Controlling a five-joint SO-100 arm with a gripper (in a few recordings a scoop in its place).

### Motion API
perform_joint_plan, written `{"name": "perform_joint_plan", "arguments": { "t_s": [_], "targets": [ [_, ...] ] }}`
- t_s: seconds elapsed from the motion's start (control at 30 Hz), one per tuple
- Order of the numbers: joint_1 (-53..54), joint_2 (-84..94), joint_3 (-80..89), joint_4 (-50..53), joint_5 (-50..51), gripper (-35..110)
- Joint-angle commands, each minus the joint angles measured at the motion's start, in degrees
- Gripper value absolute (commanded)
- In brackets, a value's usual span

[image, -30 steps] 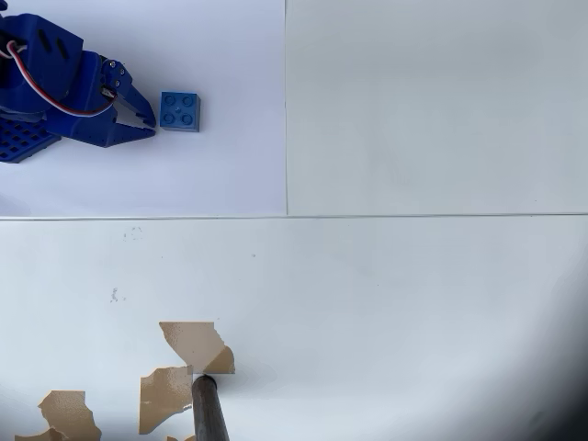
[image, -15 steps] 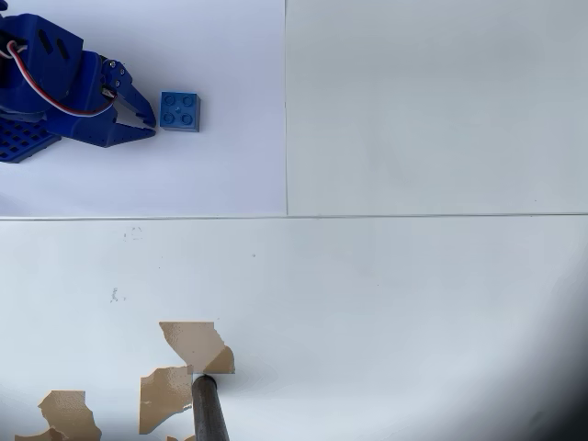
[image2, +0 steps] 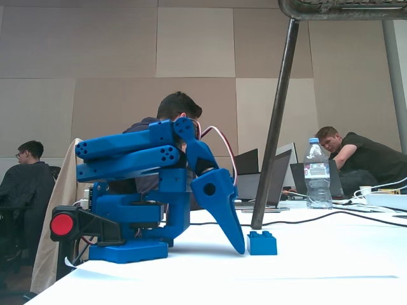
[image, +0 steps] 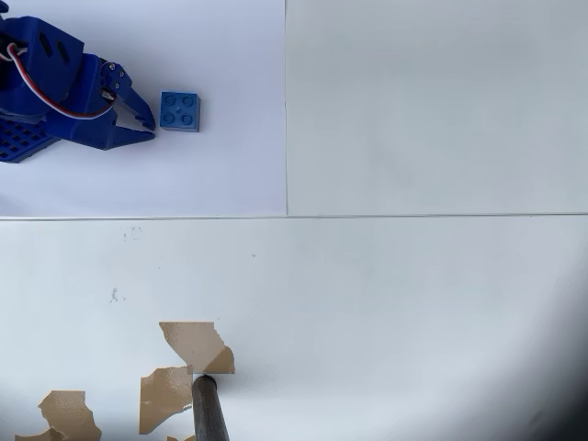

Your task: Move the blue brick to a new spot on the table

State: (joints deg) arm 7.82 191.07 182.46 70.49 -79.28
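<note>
We see the blue brick (image: 179, 111) on the paper sheet (image: 230, 175), just beside our gripper (image: 147, 119) — jaws narrowly parted, holding nothing — so a low approach could, we judge, shove it away.

Shared office or meeting room, panelled wall (image2: 127, 57), people (image2: 356, 159) at laptops (image2: 273, 181) (water bottle (image2: 316, 173) nearby)

Brick (image: 179, 110) on paper sheet (image: 230, 175), just right of hand (image: 147, 124) (overhead view).
</note>
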Motion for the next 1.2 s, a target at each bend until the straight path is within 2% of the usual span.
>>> {"name": "perform_joint_plan", "arguments": {
  "t_s": [0.0, 0.1, 0.33, 0.57, 0.63, 1.17],
  "targets": [
    [3.08, -1.49, -2.81, 2.2, -4.92, 2],
    [3.87, -9.4, -9.49, 4.04, -8.44, 2],
    [-4.75, -34.72, -30.85, 3.87, 1.93, 7],
    [-4.04, -48.25, -39.73, 0.35, -5.19, 29],
    [-3.43, -51.15, -41.92, 0.18, -6.06, 31],
    [-2.37, -64.07, -37.09, -13.1, -9.93, 33]
  ]
}}
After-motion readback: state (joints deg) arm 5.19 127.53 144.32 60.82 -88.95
